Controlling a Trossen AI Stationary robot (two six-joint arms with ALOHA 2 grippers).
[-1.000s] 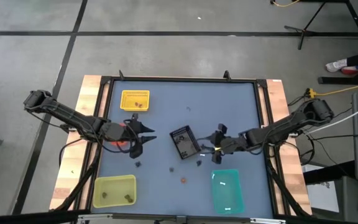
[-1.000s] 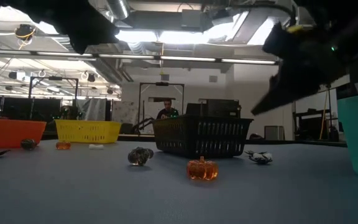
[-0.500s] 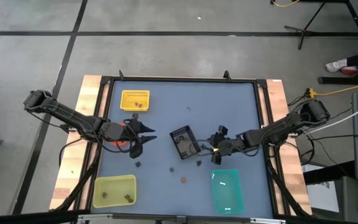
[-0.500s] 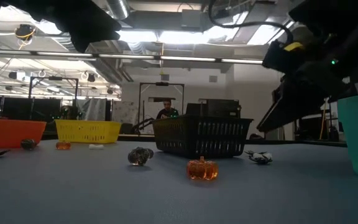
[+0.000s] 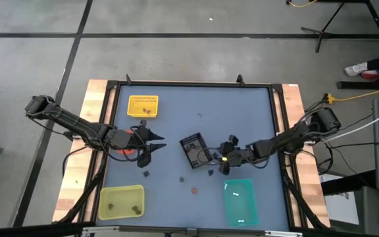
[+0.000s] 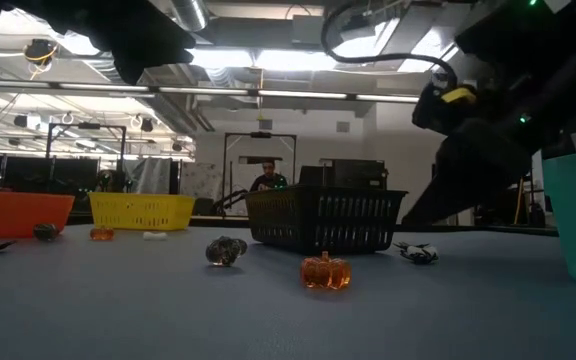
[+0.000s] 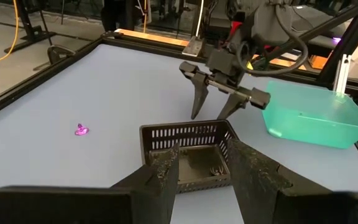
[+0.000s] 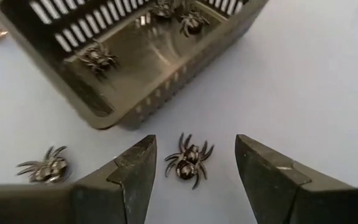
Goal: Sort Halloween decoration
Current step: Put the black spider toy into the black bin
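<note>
Right gripper (image 8: 191, 174) is low over the mat with its fingers spread wide and nothing between them yet, and a black spider (image 8: 188, 163) sits squarely in the gap, bottom centre of the right wrist view. The risk, as I read it: the fingers could close on the thin legs rather than the body, and the glossy little thing may squirt out or flip. The black basket (image 8: 135, 68) lies just beyond the spider, so a forward drift could nudge its wall. Three spiders already lie inside it, another rests at lower left on the mat. In the low view an orange pumpkin (image 6: 325, 271) waits centre frame. Left gripper (image 5: 145, 145) hangs centre-left in the high view, fingers parted, empty.
</note>
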